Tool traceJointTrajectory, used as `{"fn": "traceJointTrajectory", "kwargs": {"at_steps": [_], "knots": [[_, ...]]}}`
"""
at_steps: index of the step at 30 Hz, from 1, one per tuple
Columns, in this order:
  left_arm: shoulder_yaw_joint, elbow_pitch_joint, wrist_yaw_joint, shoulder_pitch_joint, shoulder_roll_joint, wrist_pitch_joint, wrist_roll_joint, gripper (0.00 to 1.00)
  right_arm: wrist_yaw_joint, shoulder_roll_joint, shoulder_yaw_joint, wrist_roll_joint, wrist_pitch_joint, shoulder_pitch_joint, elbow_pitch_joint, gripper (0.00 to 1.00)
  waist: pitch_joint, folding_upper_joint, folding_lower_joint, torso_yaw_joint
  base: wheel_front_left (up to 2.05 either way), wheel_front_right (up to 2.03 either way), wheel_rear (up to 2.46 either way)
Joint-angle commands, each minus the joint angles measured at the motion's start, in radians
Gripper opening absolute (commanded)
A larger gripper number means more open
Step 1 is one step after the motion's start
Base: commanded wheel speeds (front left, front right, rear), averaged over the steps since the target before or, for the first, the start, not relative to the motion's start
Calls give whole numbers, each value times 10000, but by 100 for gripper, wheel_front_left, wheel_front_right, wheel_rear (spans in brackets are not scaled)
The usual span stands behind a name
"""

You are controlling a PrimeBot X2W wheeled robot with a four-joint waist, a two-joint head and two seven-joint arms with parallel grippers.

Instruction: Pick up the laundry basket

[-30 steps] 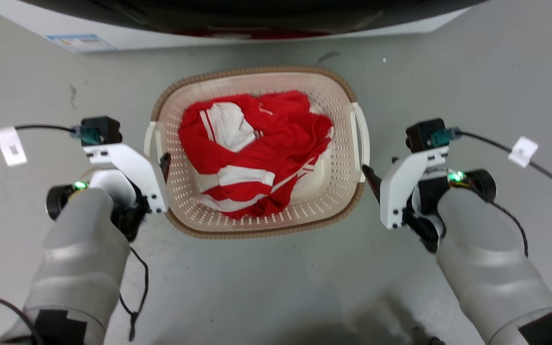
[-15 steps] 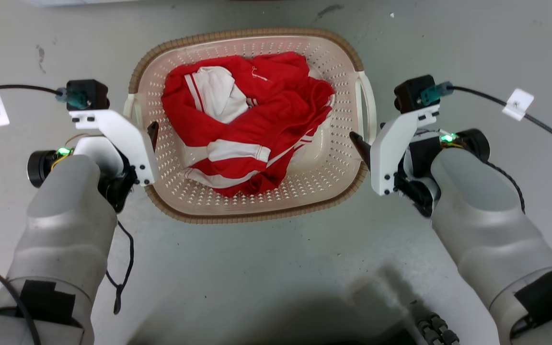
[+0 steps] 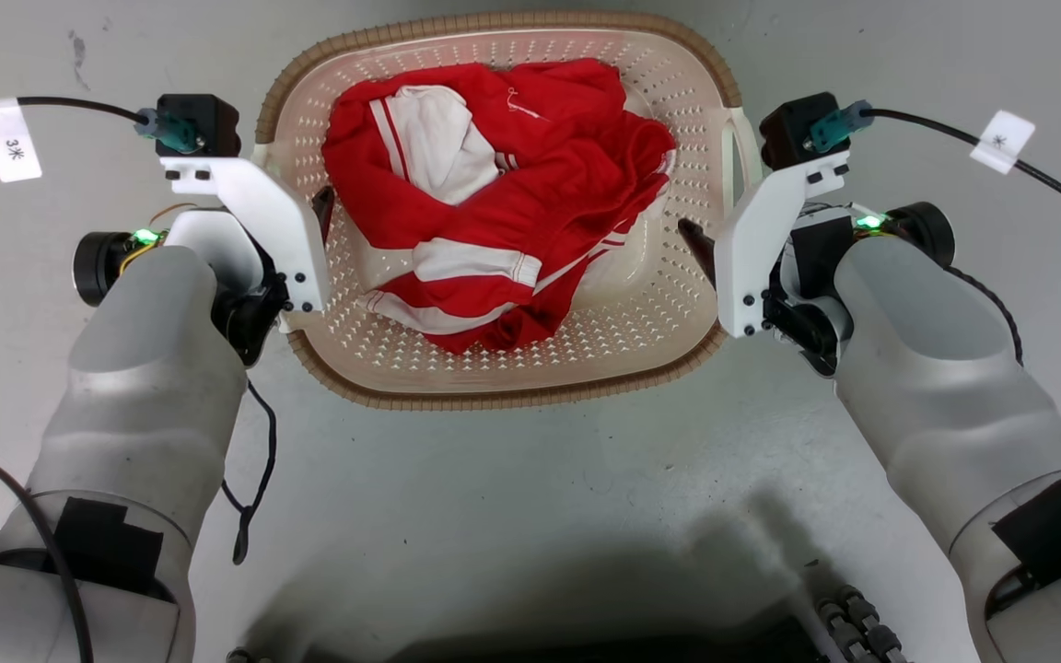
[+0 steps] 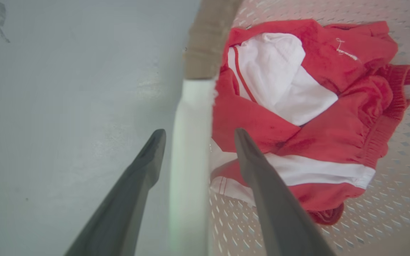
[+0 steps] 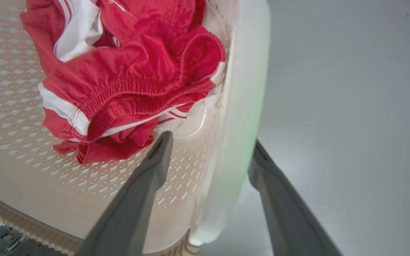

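The laundry basket (image 3: 512, 394) sits on the grey floor (image 3: 530, 516) between the two claws, with a red-and-white garment (image 3: 494, 184) heaped inside. Its white left handle (image 4: 190, 142) runs between the fingers of the left gripper (image 4: 199, 132), one finger outside the wall and the other inside, just beside the cloth. The right handle (image 5: 240, 117) lies likewise within the right gripper (image 5: 212, 141). Both claws are spread open and gripping nothing; no pad appears to touch plastic. The likely trouble is an inner finger pinching fabric along with the handle (the garment crowds both) or one claw closing off-centre, so the basket tilts or slips when lifted.
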Motion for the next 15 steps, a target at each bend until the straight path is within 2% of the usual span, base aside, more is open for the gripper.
{"fn": "traceJointTrajectory", "kwargs": {"at_steps": [1,3,4,5,6,15], "knots": [[-64,57,7,-88,6,70,-70,100,-7,22,87,101,65,-75,25,100,22,0,-1,14,0,0,0],[-159,94,7,-112,-19,206,-172,100,-7,14,127,241,189,-103,102,100,39,0,-1,23,0,0,0],[-178,118,7,-132,-24,288,-262,100,-7,19,193,349,288,-81,82,67,49,0,-1,33,0,0,0],[-213,147,6,-117,-54,397,-343,40,-7,21,217,471,339,-66,44,33,62,0,-1,35,0,0,0],[-246,166,6,-104,-61,512,-428,0,-7,21,261,524,381,-90,68,1,74,0,-1,31,0,0,0],[-643,115,5,-79,36,956,-931,0,10,34,684,1060,563,-79,173,0,13,0,-1,45,0,0,0]]}}
